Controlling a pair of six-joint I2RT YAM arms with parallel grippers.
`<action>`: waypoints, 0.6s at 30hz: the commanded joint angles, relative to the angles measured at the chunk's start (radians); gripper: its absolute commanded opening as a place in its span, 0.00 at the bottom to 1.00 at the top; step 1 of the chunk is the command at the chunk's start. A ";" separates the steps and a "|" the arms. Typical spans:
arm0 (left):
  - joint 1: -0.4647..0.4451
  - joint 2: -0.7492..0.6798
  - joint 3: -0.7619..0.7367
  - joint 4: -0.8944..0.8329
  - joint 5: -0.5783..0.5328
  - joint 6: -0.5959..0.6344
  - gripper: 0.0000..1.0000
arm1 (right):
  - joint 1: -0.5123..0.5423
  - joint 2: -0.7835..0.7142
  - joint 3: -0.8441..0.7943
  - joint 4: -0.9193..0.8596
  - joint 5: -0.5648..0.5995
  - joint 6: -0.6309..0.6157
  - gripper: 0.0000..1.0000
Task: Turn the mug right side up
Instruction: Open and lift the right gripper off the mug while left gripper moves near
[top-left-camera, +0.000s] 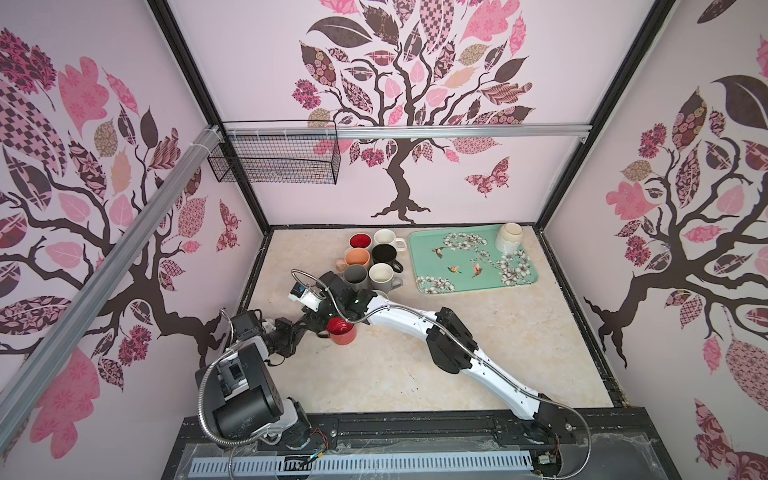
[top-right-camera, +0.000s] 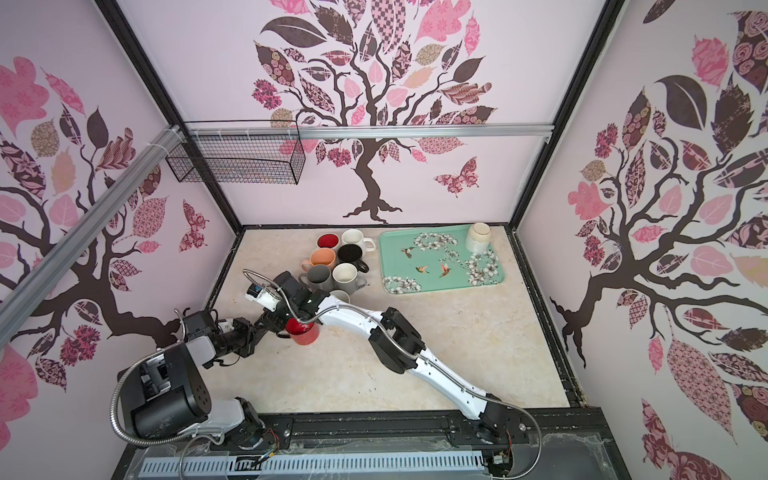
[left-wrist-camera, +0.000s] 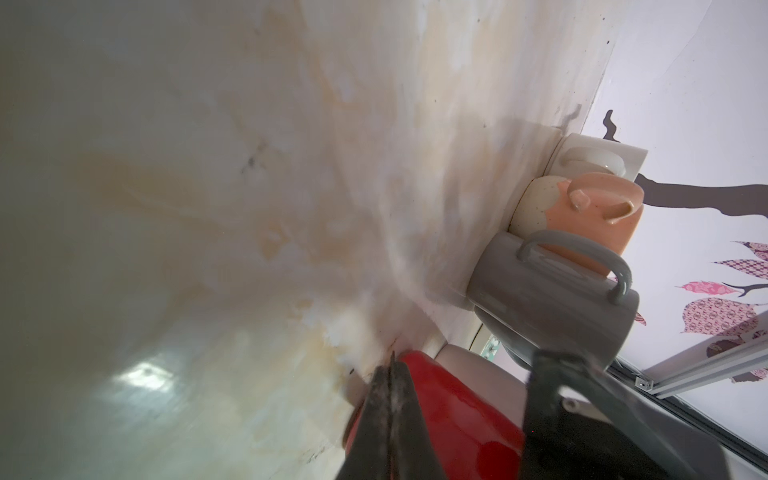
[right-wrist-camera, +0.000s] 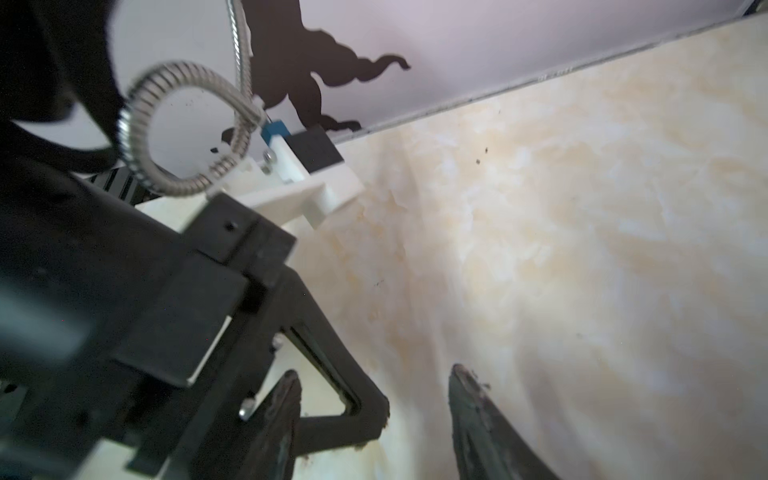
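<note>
Marbled tabletop (top-left-camera: 498, 353), glossy red mug (top-left-camera: 344, 334) upright, mouth up, left end effector (left-wrist-camera: 392, 368) closed beside it, right end effector (right-wrist-camera: 374, 372) open

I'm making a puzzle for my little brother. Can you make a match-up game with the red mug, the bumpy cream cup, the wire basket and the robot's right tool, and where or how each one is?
Things:
1. red mug
2. bumpy cream cup
3. wire basket
4. right tool

Places or states:
A. hangs at the rail on the back wall
B. open, nothing between its fingers
C. sits on the teal tray
D. upright on the table, opening facing up

Pairs: 1-D, 2-C, 3-A, 4-B
</note>
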 joint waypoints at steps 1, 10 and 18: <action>-0.006 -0.076 -0.023 -0.057 0.001 0.029 0.08 | -0.007 -0.107 -0.053 -0.101 0.011 0.023 0.59; -0.111 -0.282 0.002 -0.302 -0.134 0.055 0.06 | -0.043 -0.364 -0.211 -0.068 0.031 0.111 0.59; -0.250 -0.346 0.059 -0.494 -0.245 0.049 0.00 | -0.072 -0.567 -0.334 -0.116 0.078 0.117 0.60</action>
